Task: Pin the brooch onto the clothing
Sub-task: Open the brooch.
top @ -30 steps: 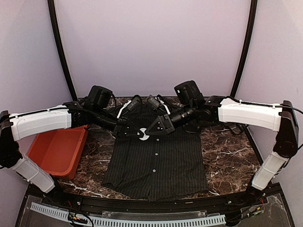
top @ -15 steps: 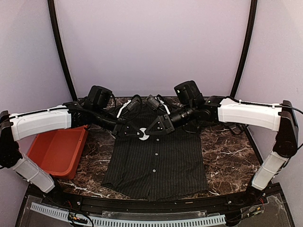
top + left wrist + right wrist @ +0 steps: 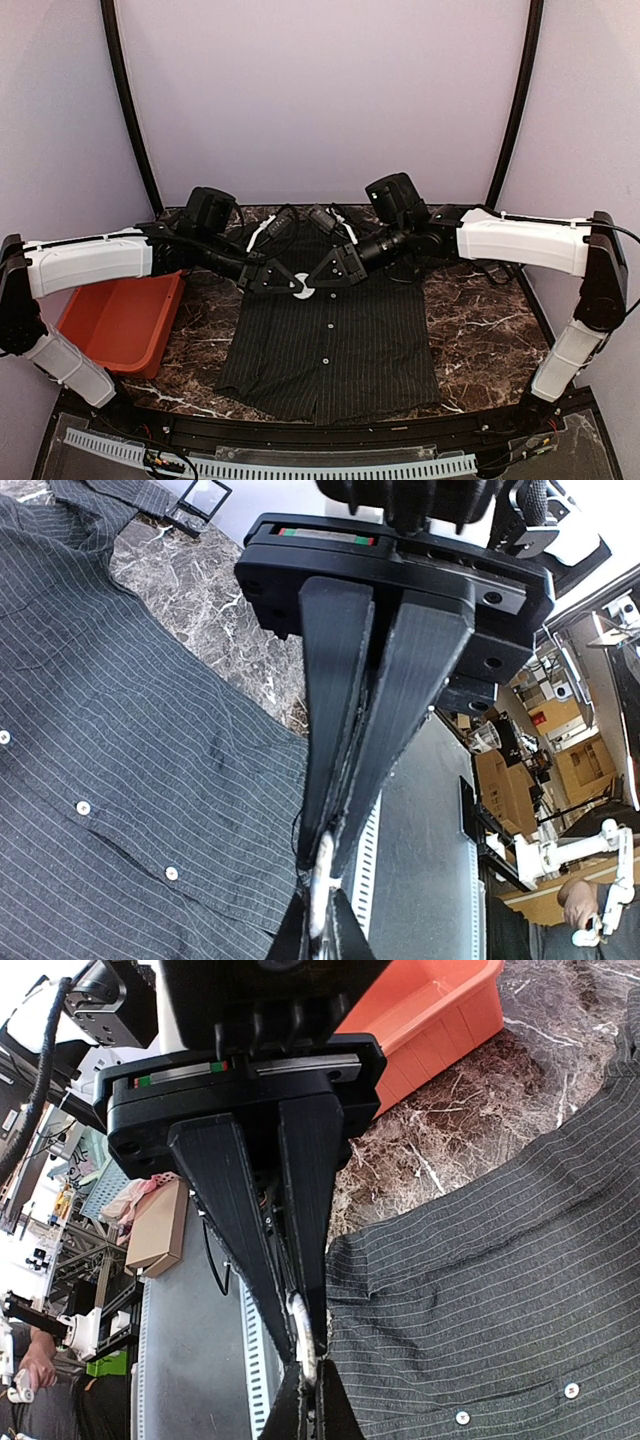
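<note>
Work surface: a dark marble-pattern table [image 3: 480, 320] with white veining. Two items lie on it — a dark pinstriped shirt [image 3: 330, 350], spread flat at centre with its buttons up and its collar toward the far side, and an orange-red bin [image 3: 120, 320] at the left edge.

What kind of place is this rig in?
Probably a robotics lab cell: lilac backdrop panels enclose a marble-pattern table, and the left wrist view shows cardboard boxes beyond.
</note>
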You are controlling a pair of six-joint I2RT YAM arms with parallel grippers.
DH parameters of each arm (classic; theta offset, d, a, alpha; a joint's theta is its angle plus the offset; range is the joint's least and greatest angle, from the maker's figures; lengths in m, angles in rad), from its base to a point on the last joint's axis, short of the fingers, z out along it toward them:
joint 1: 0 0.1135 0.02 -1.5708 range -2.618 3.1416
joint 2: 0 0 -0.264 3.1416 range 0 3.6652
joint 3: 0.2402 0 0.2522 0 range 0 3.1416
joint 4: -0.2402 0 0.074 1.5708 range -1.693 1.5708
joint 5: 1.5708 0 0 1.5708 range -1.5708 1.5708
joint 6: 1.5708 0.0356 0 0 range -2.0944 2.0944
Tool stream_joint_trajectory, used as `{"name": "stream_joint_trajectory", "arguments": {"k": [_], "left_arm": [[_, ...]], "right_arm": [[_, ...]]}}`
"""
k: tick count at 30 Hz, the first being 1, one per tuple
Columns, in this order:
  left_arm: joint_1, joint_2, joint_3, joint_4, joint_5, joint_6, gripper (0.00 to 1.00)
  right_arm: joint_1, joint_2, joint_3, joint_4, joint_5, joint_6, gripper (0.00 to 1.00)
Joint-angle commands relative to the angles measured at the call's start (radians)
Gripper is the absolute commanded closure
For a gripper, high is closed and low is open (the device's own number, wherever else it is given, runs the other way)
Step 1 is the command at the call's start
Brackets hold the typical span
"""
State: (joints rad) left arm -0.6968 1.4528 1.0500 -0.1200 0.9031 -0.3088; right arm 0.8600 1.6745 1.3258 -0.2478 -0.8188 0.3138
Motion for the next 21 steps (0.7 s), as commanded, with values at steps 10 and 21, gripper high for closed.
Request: {"name": "stream_joint_trajectory", "arguments": {"k": [10,21], "left_arm": [[0.035,-0.014,-0.037,0.205,0.005,-0.084,0.76],[0.062,-0.045,-0.036,0.202,0.024,-0.071,0.55]], "right_arm": [[0.034,0.017,0.036,0.020,-0.023,-0.006,1.00],[0.027,0.002,0.025,0.008,-0.008,-0.016,1.00]]}}
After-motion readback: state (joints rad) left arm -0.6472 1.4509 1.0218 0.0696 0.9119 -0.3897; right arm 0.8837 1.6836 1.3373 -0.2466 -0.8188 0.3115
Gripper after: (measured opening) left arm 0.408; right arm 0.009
